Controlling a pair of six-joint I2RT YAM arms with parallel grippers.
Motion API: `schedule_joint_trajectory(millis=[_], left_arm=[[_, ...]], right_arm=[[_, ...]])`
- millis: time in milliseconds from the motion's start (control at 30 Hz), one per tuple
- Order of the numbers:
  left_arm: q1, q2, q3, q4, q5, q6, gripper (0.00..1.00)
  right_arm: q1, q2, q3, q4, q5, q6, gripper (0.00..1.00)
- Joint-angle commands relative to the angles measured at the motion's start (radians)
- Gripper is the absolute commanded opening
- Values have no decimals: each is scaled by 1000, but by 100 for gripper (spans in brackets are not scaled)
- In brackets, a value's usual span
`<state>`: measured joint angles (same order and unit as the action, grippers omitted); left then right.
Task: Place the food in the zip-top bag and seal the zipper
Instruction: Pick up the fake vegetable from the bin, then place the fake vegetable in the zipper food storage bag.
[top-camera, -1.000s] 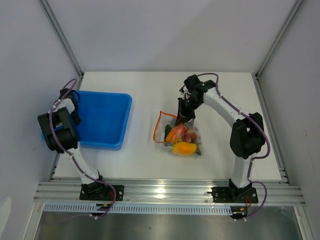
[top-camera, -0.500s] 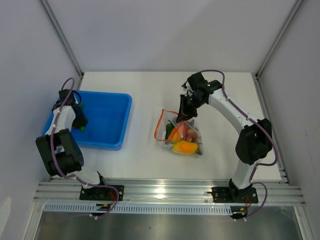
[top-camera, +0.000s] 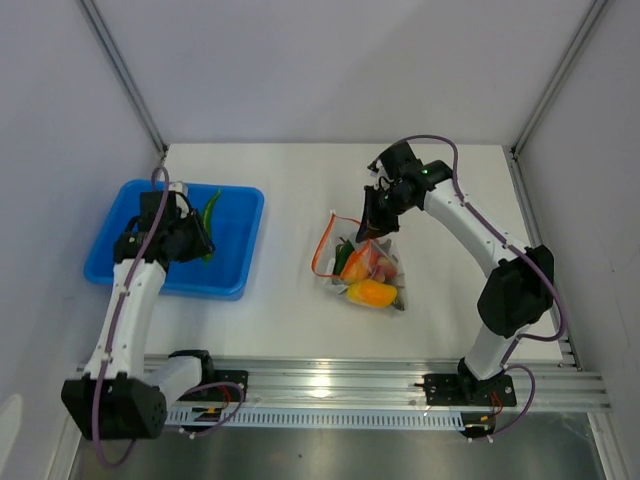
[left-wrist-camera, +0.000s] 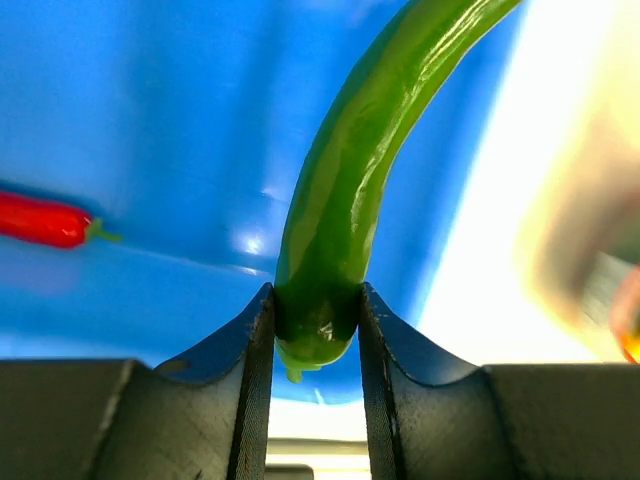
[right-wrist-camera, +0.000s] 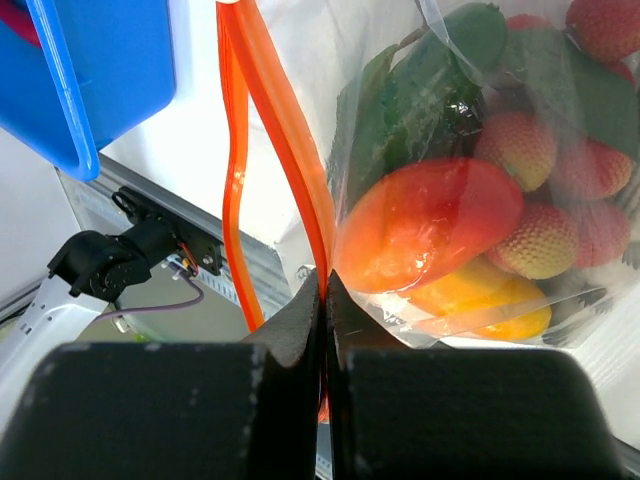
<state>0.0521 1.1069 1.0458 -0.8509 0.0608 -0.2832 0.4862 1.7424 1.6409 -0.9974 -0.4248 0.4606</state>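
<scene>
Left gripper (left-wrist-camera: 315, 335) clamped on slim, glossy green pepper (left-wrist-camera: 350, 190) over blue plastic tray (top-camera: 235, 282); red chili (left-wrist-camera: 40, 220) inside. Right gripper (right-wrist-camera: 325, 300) pinched shut on orange zipper (right-wrist-camera: 275, 110) of clear crinkly bag (right-wrist-camera: 590, 310); smooth mangoes (right-wrist-camera: 430, 235) inside, on white table (top-camera: 290, 180).

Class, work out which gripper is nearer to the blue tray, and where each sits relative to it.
Left. The left gripper hangs over the blue tray, shut on a green pepper. The right gripper is well away from it, at the zip-top bag, pinching the zipper.
</scene>
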Motion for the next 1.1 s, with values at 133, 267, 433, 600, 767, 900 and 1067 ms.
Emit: schedule_joint_trajectory(millis=[133,267,433,600,767,900,1067], left_arm=[[-146,-177,62,-151,118,-89,0],[-205,-176,112,-128,241,-157,1],[-428,-24,293,-261,142,-188,0],[-656,99,457,-429,-22,-217,1],[-788,224,545,-559,-153,-235,1],[-854,322,598,-615,-165,-209,1],[-883,415,687,-681,-168,-176,1]], right_arm=[[-1,-50,13,31,8,-22,0],[-3,-63,19,23,8,-28,0],[-8,-78,30,13,23,-48,0],[-1,-84,49,3,60,-71,0],[5,-92,77,-17,103,-86,0],[15,-106,79,-14,132,-91,0],[61,-127,66,-12,172,-114,0]])
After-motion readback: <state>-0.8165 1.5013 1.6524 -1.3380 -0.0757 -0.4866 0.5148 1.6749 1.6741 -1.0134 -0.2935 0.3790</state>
